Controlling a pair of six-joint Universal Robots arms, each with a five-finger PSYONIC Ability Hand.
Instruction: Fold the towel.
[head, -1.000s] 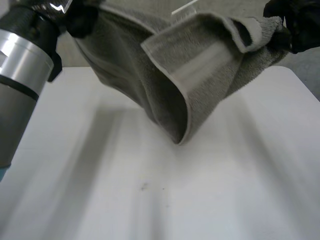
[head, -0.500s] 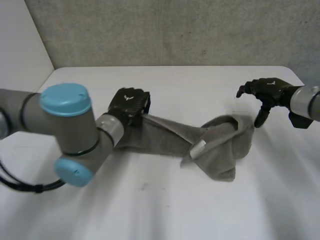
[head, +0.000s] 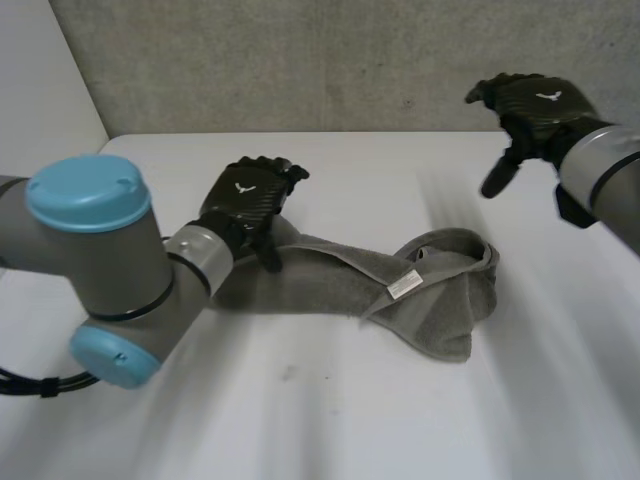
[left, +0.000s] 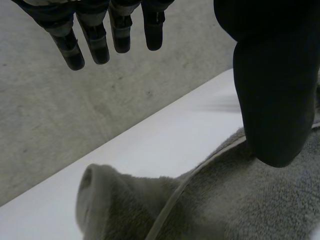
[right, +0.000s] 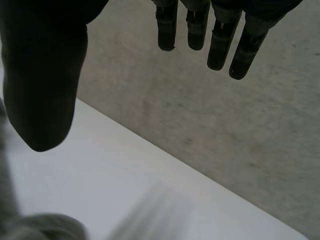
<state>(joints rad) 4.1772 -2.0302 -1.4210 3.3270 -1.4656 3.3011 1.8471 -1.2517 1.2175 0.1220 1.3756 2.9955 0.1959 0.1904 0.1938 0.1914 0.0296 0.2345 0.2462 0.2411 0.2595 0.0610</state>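
The towel (head: 330, 280) is seen lying on the desk (head: 300, 420) as a bunched, twisted strip, not yet flattened or folded, w/ its label (head: 404, 285) turned up nr the thicker lump at the right-arm end. The left hand (head: 245, 200) is placed at the towel's other end, just over it or touching (which cannot be told). In the left wrist view its fingers (left: 95, 45) are held straight and spread and the thumb (left: 272, 100) hangs above the cloth, so nothing is gripped. The right hand (head: 535, 100) is raised well apart from the towel, its fingers (right: 220, 45) wide and empty. The step in hand is judged to be set-up, i.e. the fold proper is not begun. For the next move, two corners or one clean edge would need to be found and pinched, one per hand, and the cloth drawn flat. Corners are prob. hidden in the lump, so care is called for there.
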